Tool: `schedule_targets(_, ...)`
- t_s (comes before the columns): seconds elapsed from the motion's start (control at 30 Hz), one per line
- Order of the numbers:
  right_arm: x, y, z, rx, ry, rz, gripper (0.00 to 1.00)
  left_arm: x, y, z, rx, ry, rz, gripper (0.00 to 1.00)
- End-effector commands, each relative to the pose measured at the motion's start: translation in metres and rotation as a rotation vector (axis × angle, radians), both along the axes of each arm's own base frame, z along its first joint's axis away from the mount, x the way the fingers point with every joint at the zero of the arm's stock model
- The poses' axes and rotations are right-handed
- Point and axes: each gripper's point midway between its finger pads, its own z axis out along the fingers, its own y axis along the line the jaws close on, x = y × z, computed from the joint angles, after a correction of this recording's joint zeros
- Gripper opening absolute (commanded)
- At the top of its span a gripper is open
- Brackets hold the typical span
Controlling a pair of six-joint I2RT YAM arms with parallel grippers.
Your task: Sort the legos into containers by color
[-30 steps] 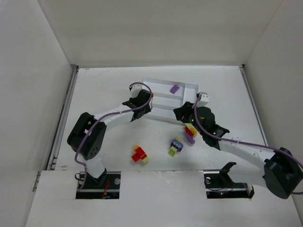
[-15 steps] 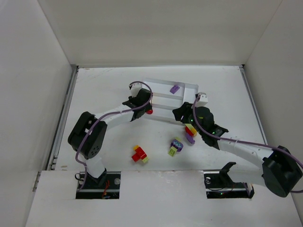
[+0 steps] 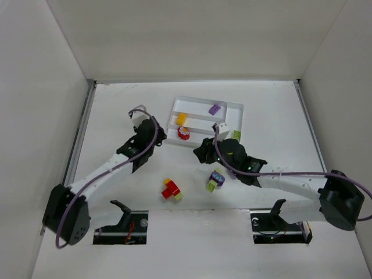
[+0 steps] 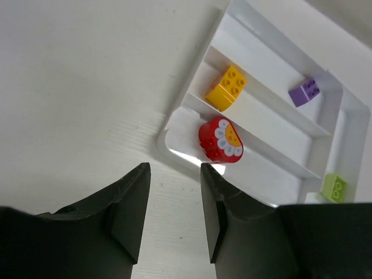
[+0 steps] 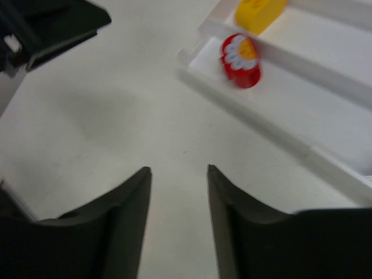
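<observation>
Fingers of the left gripper [image 4: 172, 195] stand well parted with nothing between them, over the bare table [image 3: 116, 110] just off the near-left corner of the white tray [image 4: 174, 110]. Nearer the arm bases lies a loose clump of red and yellow bricks [image 3: 171, 189], touching one another. The tray has three long parallel slots and a crosswise slot at its right end. A yellow brick [image 4: 225, 88] with four studs sits at the left end of the middle slot. A red round piece [image 4: 221, 139], its top face marked with white petals and a yellow patch, lies in the near slot, close beside the divider. A purple brick [image 4: 305, 92] rests in the far slot and a lime green brick [image 4: 335, 188] in the end slot. Right of the red clump, a second loose clump [image 3: 215, 179] mixes purple and lime green. The right gripper [image 5: 177, 186] is also spread wide and empty, over the table just near of the tray
</observation>
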Motion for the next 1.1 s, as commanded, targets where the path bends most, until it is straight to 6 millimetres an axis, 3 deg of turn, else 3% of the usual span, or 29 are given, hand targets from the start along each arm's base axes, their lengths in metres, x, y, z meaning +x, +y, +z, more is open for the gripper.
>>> schedule_targets(0.0, -0.043, 0.033, 0.004, -0.044, -0.019, 0.178, 0.60, -0.025, 0.030, -0.008, -0.049, -0.001, 0.064, 0.37)
schedule_targets(0.1, -0.089, 0.048, -0.014, -0.075, 0.005, 0.292, 0.77, -0.050, 0.050, -0.029, -0.069, 0.042, 0.099, 0.37)
schedule_targets(0.23, -0.122, 0.063, -0.030, -0.129, 0.018, 0.373, 0.84, -0.072, 0.064, -0.051, -0.093, 0.095, 0.118, 0.38)
schedule_targets(0.63, -0.114, 0.108, -0.056, -0.252, 0.046, 0.397, 0.72, -0.092, 0.069, -0.072, -0.171, 0.121, 0.118, 0.41)
schedule_targets(1.07, -0.125, 0.119, -0.076, -0.275, 0.102, 0.427, 0.63, -0.097, 0.070, -0.084, -0.184, 0.153, 0.115, 0.42)
